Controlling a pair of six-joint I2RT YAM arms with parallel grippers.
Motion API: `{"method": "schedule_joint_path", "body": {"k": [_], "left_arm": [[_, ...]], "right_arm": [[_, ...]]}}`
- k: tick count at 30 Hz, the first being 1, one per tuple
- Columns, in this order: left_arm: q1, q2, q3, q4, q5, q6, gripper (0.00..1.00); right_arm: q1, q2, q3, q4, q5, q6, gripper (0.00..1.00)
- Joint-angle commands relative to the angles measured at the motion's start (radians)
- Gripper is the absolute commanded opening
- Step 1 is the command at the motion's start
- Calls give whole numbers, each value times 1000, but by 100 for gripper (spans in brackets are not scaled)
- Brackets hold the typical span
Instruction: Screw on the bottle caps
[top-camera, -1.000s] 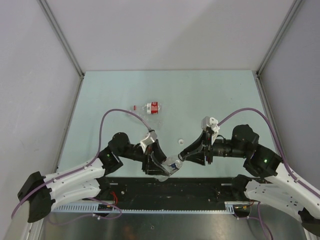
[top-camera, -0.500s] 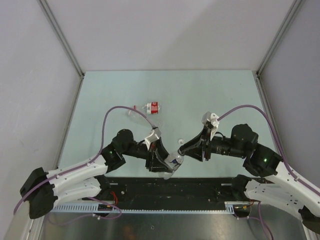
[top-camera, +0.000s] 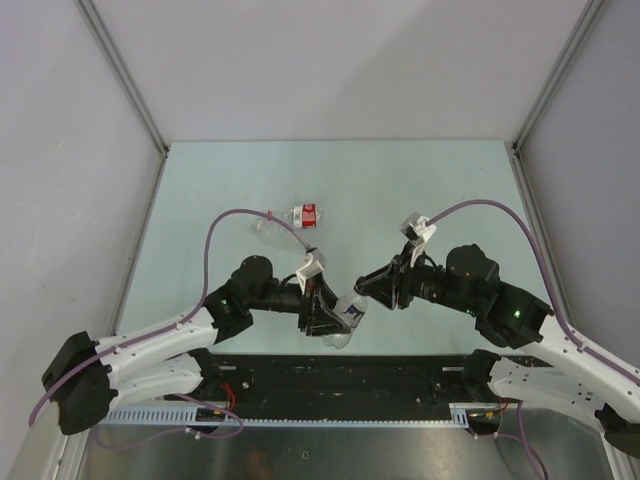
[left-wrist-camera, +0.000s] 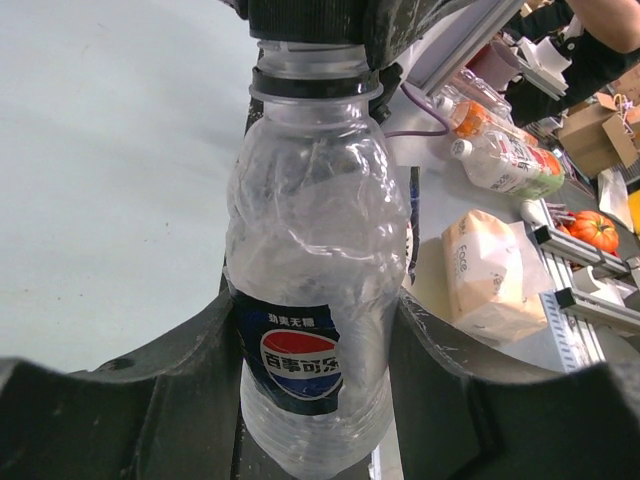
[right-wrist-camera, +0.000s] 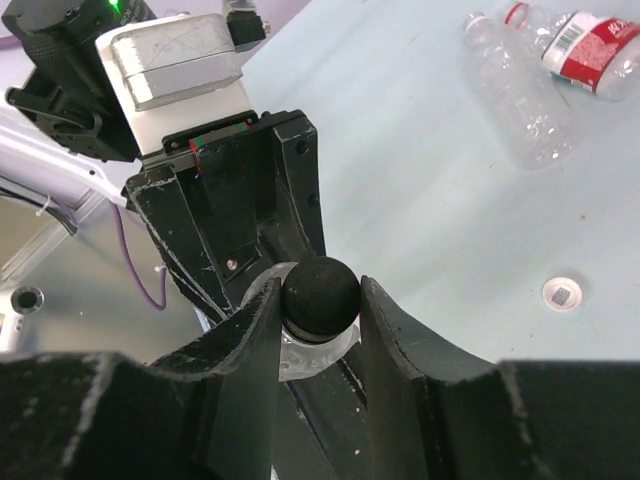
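Top view: the left fingers (top-camera: 325, 318) grip a small clear plastic bottle with a blue label (top-camera: 350, 309) over the near edge of the pale green surface (top-camera: 420, 190); the right fingers (top-camera: 368, 285) meet its neck; a red-and-white-labelled clear bottle (top-camera: 305, 213), a small red cap (top-camera: 270, 215) at its end, lies further back. Left wrist view: the fingers clamp the bottle's body on both sides. Right wrist view: the right fingers are closed on a round black plastic cap (right-wrist-camera: 322, 295) seated on the bottle's mouth; a small white cap (right-wrist-camera: 562, 293) lies loose on the surface.

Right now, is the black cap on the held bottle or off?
On: the black cap sits on the neck of the Pepsi bottle, between the right jaws. How tightly screwed, cannot tell.
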Motion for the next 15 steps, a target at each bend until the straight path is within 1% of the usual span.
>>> {"method": "schedule_joint_path", "body": {"k": [1, 3, 5, 10, 15], "left_arm": [[-4, 4, 133, 155, -71, 78, 0], [-5, 7, 137, 137, -131, 98, 0], [-5, 8, 142, 115, -187, 118, 0], [-9, 15, 153, 72, -266, 192, 0], [-14, 46, 156, 68, -350, 249, 0]], "right_arm": [[39, 45, -15, -123, -35, 137, 10], [47, 47, -15, -137, 0, 172, 10], [58, 52, -16, -155, 83, 199, 10], [64, 77, -15, -178, 299, 292, 12], [66, 106, -15, -155, 416, 399, 15]]}}
